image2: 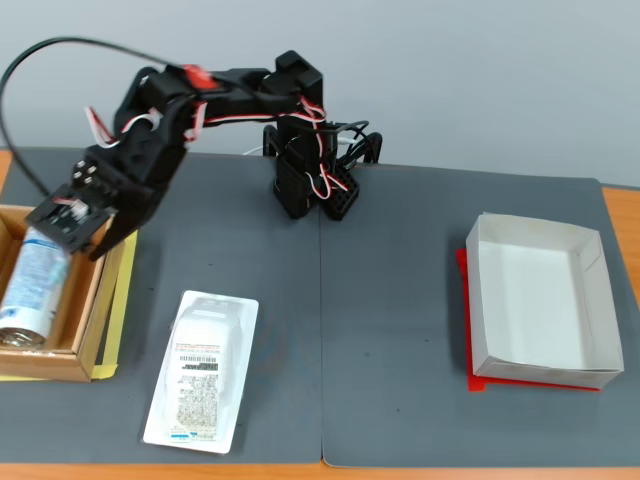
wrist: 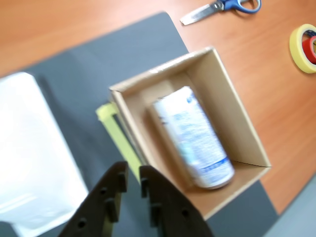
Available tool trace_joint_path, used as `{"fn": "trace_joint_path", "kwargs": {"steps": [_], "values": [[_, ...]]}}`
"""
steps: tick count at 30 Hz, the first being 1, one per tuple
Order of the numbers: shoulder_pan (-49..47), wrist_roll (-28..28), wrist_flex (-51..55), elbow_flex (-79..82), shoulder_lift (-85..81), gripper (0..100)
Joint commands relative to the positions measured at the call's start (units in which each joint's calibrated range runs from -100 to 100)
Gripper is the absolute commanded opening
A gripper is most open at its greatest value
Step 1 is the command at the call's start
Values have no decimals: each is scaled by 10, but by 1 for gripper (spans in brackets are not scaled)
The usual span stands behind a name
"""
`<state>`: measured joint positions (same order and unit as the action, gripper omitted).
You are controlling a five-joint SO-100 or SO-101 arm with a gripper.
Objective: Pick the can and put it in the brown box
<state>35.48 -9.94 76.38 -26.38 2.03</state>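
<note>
My gripper (wrist: pixel 132 178) hangs above the brown box (wrist: pixel 245 129), its two dark fingers (wrist: pixel 114 183) drawn near together with only a narrow slit between them and nothing held. In the wrist view the fingers come in from the lower edge, just outside the box's near-left wall. In the fixed view the gripper (image2: pixel 68 222) sits over the upper edge of the brown box (image2: pixel 52 364), at the far left of the surface (image2: pixel 340 300).

The can (wrist: pixel 193 137) lies on its side inside the brown box, resting on the box floor, lengthwise along the box. Its white body with light-blue print is blurred in the wrist view; one silver end points toward the box's lower corner there. In the fixed view the can (image2: pixel 30 286) lies along the box with a metal end toward the nearer wall.

A strip of yellow (wrist: pixel 117 129) shows under the box beside the left wall. Beyond the box in the wrist view lie scissors (wrist: pixel 222 9) with blue handles and a roll of yellow tape (wrist: pixel 300 48) on the orange surface. To the right of the box in the fixed view lies a flat white blister pack (image2: pixel 202 370) with a barcode label, and far to the right a white paper box (image2: pixel 537 300) on a red base.
</note>
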Motion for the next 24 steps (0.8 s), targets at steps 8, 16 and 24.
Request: {"fn": "trace_joint_path", "kwargs": {"steps": [8,16,24], "values": [[-127,111,16,-7,-132,1],[-241,135,7,171,-269,1],[-350,135,6,393,-431,1]]}}
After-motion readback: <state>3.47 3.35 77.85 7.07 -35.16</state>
